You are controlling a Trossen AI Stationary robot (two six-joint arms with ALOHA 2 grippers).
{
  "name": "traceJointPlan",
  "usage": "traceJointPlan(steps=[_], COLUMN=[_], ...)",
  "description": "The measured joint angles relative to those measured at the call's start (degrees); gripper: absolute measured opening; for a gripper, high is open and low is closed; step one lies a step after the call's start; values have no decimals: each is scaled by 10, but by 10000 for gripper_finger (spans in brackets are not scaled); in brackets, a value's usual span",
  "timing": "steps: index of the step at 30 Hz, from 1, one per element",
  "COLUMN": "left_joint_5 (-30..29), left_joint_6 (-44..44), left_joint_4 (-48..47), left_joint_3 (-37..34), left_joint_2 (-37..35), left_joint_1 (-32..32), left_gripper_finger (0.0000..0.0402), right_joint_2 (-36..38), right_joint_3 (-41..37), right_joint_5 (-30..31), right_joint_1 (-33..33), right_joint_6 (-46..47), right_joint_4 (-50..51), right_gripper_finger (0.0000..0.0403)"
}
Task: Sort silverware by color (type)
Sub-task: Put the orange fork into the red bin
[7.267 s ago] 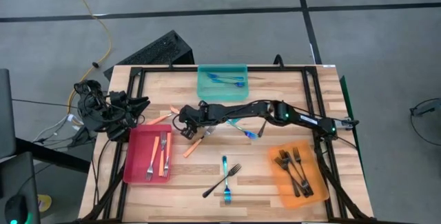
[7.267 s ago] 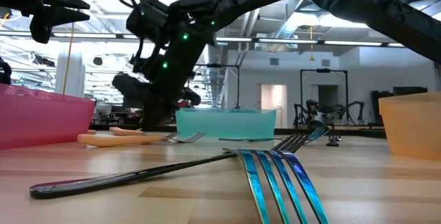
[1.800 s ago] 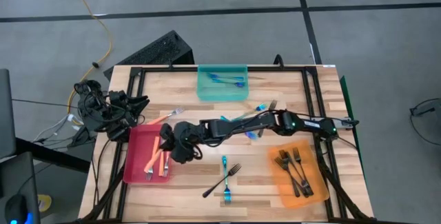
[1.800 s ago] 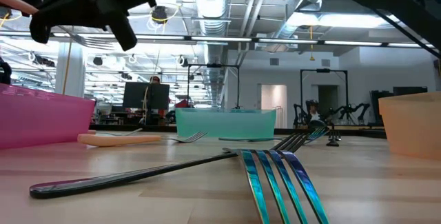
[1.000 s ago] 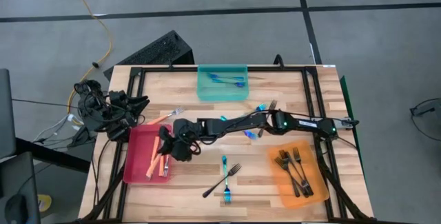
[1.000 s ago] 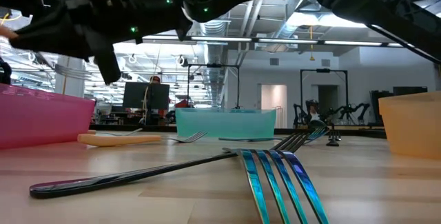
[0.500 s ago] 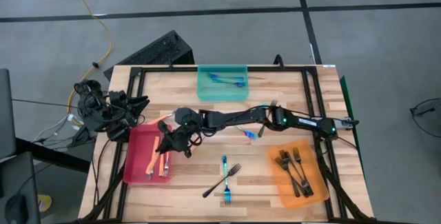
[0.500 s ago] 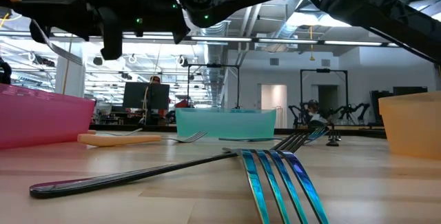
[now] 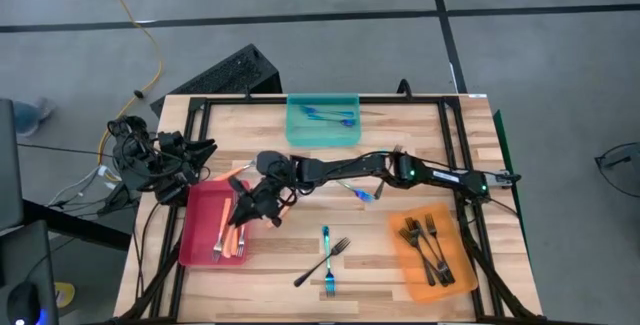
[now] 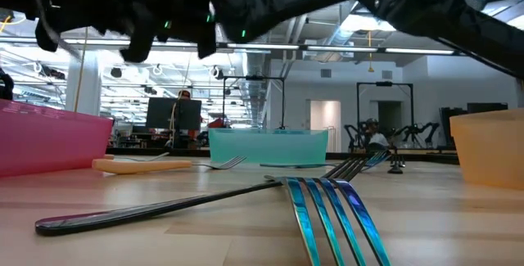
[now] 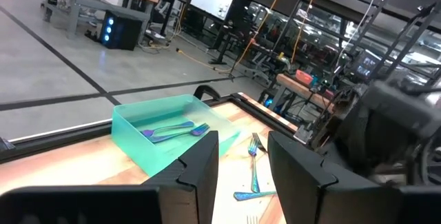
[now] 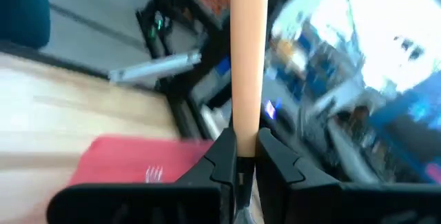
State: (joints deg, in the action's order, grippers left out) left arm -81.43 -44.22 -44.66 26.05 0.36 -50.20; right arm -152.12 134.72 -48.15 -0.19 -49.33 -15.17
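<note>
My right gripper (image 9: 243, 213) reaches across the table from the right. It hangs over the right edge of the red tray (image 9: 197, 237) and is shut on an orange-handled fork (image 12: 248, 52). Other orange-handled forks (image 9: 218, 233) lie in that tray. Blue forks lie in the teal tray (image 9: 323, 133) at the far middle, and dark forks (image 9: 428, 245) lie in the orange tray at the near right. A blue fork (image 9: 327, 263) and a dark fork (image 9: 322, 261) lie crossed on the bare wood. My left gripper (image 11: 242, 160) waits open at the table's left edge. My right gripper pinches the fork's orange handle (image 12: 247, 117) between its two fingers (image 12: 222, 156). The fingers lie across the handle and come about level from the table's right side. The fork is lifted clear above the red tray, and most of its handle sticks out past the fingertips.
One orange-handled fork (image 9: 232, 172) lies on the wood just beyond the red tray. A blue fork (image 9: 360, 193) and another fork (image 9: 395, 152) lie near the right arm's middle. A black frame runs around the table top.
My right gripper has moved over the red tray's right edge and risen a good way. Its wrist has turned, bringing the fingers from slanting down to about level. The orange-handled fork has swung round with it and stays in the hold.
</note>
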Motion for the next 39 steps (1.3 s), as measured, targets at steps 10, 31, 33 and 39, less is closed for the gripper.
traceJointPlan(steps=[10,31,33,39], left_joint_5=[-1,-2,-2,-2], left_joint_6=[0,-1,-1,-1], left_joint_4=[0,0,0,0], left_joint_3=[0,0,0,0], left_joint_2=[0,0,0,0], left_joint_1=[0,0,0,0], left_gripper_finger=[112,112,112,112], right_joint_2=[-67,-66,-66,-66], right_joint_3=[0,2,2,3], right_joint_5=[50,118,126,176], right_joint_1=[-12,-17,-18,-11], right_joint_6=[75,-168,-198,-286], right_joint_4=[-133,-6,19,65], right_gripper_finger=[53,53,53,53])
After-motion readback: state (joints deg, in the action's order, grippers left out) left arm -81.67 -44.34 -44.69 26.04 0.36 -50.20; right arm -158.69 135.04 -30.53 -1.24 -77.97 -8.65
